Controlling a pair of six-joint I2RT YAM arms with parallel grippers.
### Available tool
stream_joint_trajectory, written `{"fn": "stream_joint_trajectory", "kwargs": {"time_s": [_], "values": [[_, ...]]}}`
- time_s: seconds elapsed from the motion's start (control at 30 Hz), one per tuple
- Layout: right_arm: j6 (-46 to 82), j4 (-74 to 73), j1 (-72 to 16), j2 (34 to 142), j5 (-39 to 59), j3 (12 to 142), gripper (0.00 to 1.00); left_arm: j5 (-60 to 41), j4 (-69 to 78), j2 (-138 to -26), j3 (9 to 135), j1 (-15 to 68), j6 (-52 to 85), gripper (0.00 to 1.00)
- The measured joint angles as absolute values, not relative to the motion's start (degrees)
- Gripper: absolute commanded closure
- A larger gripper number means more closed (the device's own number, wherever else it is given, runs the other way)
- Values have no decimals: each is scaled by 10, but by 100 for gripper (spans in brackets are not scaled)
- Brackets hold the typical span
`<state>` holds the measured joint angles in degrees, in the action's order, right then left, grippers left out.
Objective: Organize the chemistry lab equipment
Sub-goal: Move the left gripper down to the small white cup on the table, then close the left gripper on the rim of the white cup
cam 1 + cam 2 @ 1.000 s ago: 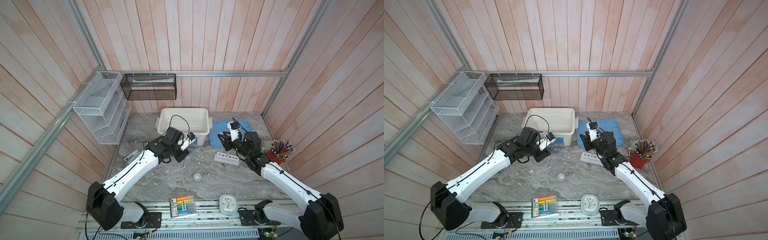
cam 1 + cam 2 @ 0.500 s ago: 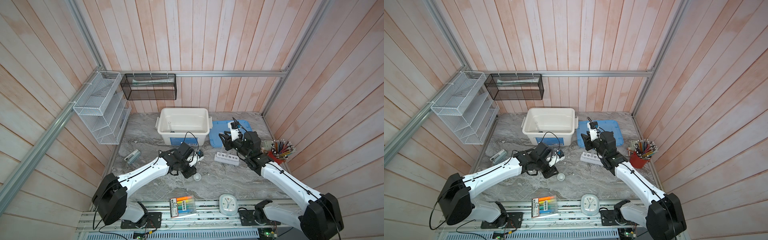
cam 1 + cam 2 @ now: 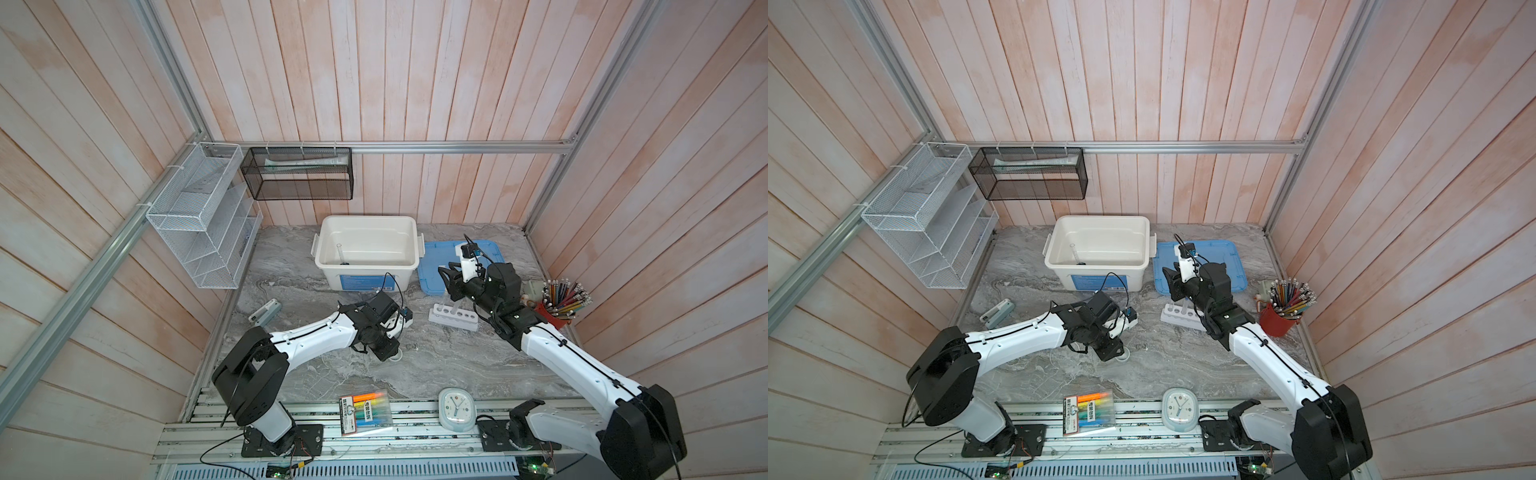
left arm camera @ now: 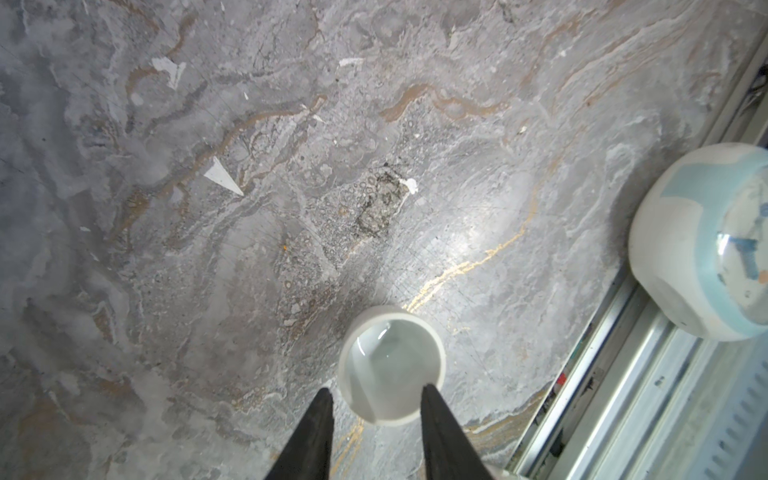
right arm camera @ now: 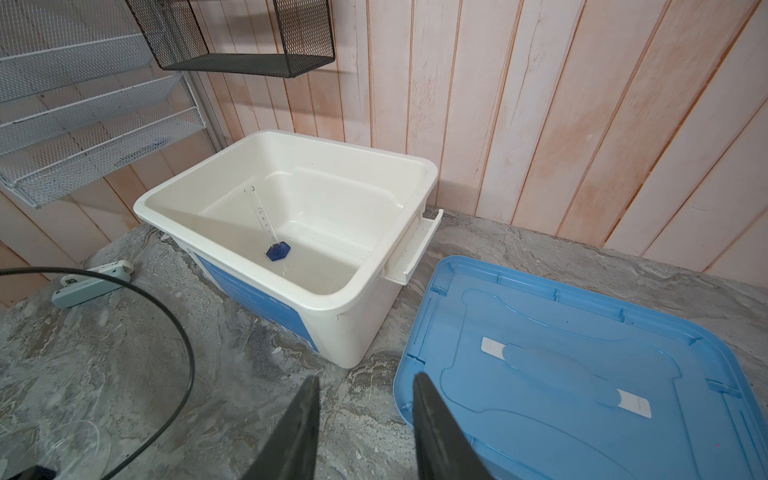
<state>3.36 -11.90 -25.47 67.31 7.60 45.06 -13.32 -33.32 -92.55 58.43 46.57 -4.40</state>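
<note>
A tiny white bowl (image 4: pixel 390 370) stands upright on the marble table (image 4: pixel 249 208), in both top views just front of centre (image 3: pixel 397 356) (image 3: pixel 1124 355). My left gripper (image 4: pixel 376 390) points down over it, open, with the bowl's near edge between the two black fingers; one fingertip (image 4: pixel 430 399) overlaps its rim. My right gripper (image 5: pixel 365 378) is open and empty, held well above the table, pointing forward toward the white bin (image 5: pixel 345 303) and the blue lid (image 5: pixel 582 353). A blue-based cylinder (image 5: pixel 266 220) leans inside the bin. The white six-hole rack (image 3: pixel 453 318) lies beside the right arm.
A red cup of pencils (image 3: pixel 557 309) stands at the right edge. The round white clock (image 3: pixel 457 409) and a pack of markers (image 3: pixel 365 411) sit on the front rail. A small grey device (image 3: pixel 266 311) lies at the left. Wire shelves (image 3: pixel 199 216) hang on the left wall.
My left arm has swung from beside the bin toward the front and come down over the tiny white bowl, its jaws narrowing slightly. The right arm has not moved.
</note>
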Motion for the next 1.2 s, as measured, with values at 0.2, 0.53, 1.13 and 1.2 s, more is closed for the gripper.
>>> {"fn": "stream_joint_trajectory", "kwargs": {"time_s": [0.2,0.53,1.13,1.2], "values": [[33,-119,-255,677,78,451,62,-130,-323,-941,583,466,-40,64],[32,-120,-255,682,87,451,62,-131,-312,-957,583,466,-40,66],[32,-135,-255,687,91,449,62,-130,-307,-990,583,466,-36,87],[32,-136,-255,689,91,449,62,-130,-307,-990,583,466,-35,90]]}}
